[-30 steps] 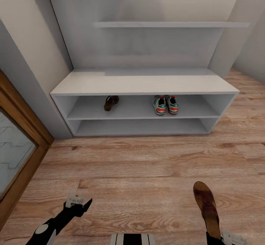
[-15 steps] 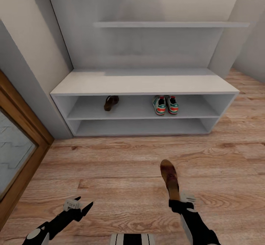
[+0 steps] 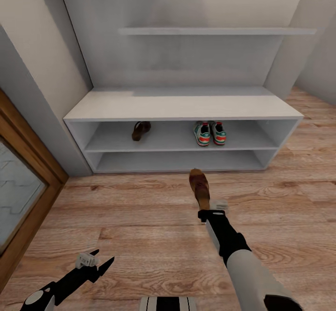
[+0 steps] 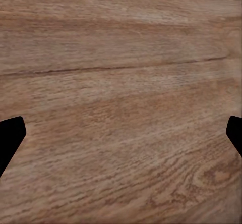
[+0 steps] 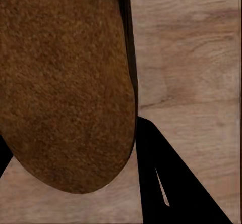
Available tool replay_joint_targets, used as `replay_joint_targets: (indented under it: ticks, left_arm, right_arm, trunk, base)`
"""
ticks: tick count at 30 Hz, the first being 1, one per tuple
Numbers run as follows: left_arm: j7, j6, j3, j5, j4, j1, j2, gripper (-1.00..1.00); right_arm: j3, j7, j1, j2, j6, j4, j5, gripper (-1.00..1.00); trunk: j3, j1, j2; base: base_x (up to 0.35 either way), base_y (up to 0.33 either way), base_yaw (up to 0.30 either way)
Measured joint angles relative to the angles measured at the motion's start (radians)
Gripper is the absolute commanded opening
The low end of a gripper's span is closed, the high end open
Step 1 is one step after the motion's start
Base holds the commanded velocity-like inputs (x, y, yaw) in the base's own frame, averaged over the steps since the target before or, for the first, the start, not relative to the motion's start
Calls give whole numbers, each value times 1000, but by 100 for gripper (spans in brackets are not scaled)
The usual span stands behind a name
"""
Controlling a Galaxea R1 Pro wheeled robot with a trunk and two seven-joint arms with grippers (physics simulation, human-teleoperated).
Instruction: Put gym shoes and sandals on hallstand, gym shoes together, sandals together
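Since a sec ago we've swung the right arm fwd, and the second sandal (image 3: pixel 199 188) has gone from way back by our base to just short of the rack (image 3: pixel 182 108), carried above the floor (image 3: pixel 140 208). So 3 of 4 are racked and this is prob the last one.

Left to right: left gripper (image 3: pixel 95 263) hangs low over bare planks, fingers spread, holding nothing. On the upper low shelf the first sandal (image 3: pixel 140 130) sits left of centre; the sneakers (image 3: pixel 210 133) stand side by side further right. Right gripper (image 3: pixel 207 210) is clamped on the sandal's heel end, toe pointing at the rack.

Textures: sandal sole (image 5: pixel 65 82) looks fuzzy brown, rounded. Floor is matte wood grain, rack flat pale grey w/ square edges.
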Motion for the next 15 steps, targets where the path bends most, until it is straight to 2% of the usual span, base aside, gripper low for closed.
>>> replay_joint_targets:
  ticks: [5, 15]
  left_arm:
    - [-10, 1, -1, -5, 0, 0, -1, 100]
    - [-11, 3, -3, -10, 2, 0, -1, 100]
  right_arm:
    - [2, 0, -54, 0, 31, -5, -5, -100]
    - [4, 3, -58, 0, 47, -7, -4, -100]
  trunk:
    - [0, 0, 0]
    - [0, 0, 0]
  base:
    - [0, 0, 0]
    - [0, 0, 0]
